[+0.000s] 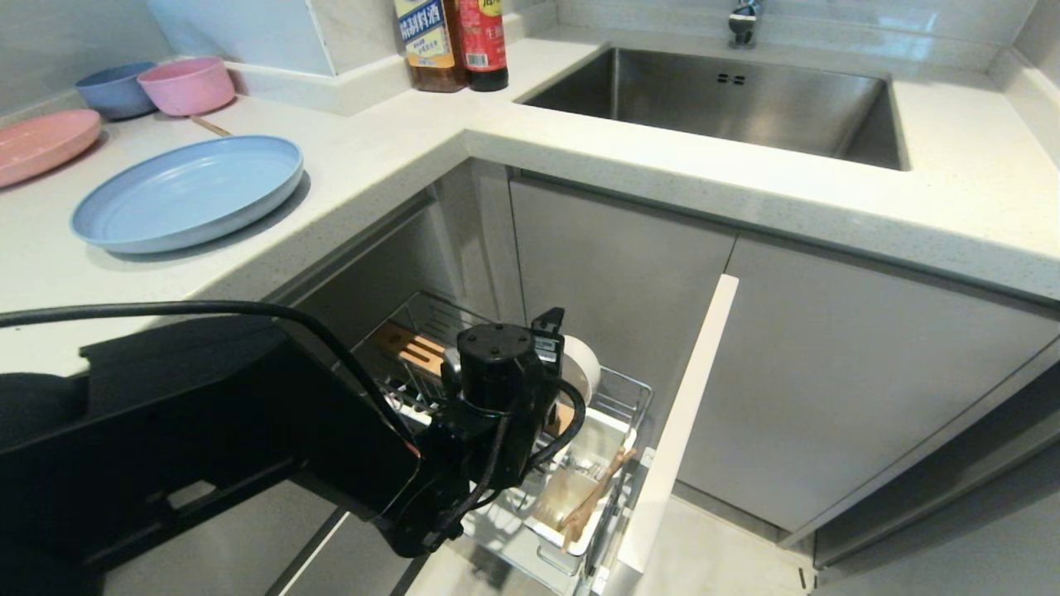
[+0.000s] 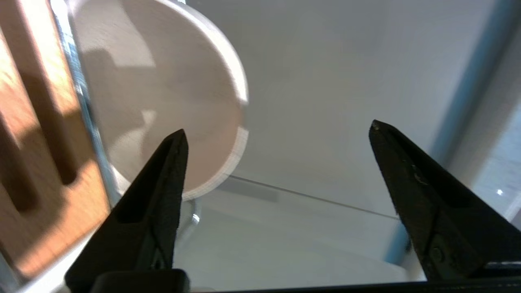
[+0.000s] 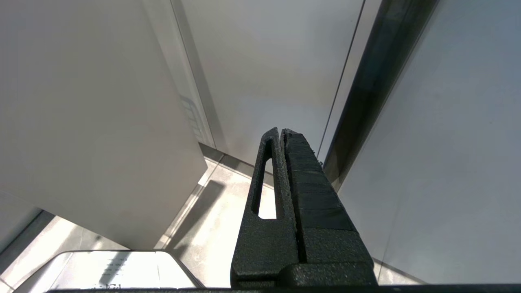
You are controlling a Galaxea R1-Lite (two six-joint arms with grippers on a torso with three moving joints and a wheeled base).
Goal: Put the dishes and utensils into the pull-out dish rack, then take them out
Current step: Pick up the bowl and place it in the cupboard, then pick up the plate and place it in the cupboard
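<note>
Left gripper (image 2: 276, 134): over the rack, fingers spread wide with nothing between them; one fingertip (image 2: 177, 142) overlaps the bowl's rim in the wrist view, contact not certain.
Right gripper (image 3: 281, 132): parked low beside cabinet panels, fingers pressed together, holding nothing.
Rack (image 1: 629, 393): pulled out from the cabinet under the counter, chrome wire; its pale front (image 1: 679, 430) stands edge-on to the right.
Bowl (image 1: 584, 364): cream-white, standing on edge in the rack just beside the wooden strip (image 1: 410, 348), mostly hidden by the left wrist in the head view.
Chopsticks (image 1: 596, 492): light wood, leaning in the white cup (image 1: 571, 497) at the near end of the rack.
Plate (image 1: 189, 192): pale blue, flat on the counter (image 1: 397, 141), left of the sink (image 1: 729, 103).
Fork: not made out.
Other: pink plate (image 1: 41, 142), pink bowl (image 1: 187, 84) and blue bowl (image 1: 116, 88) at the counter's far left; two bottles (image 1: 451, 41) at the corner.
</note>
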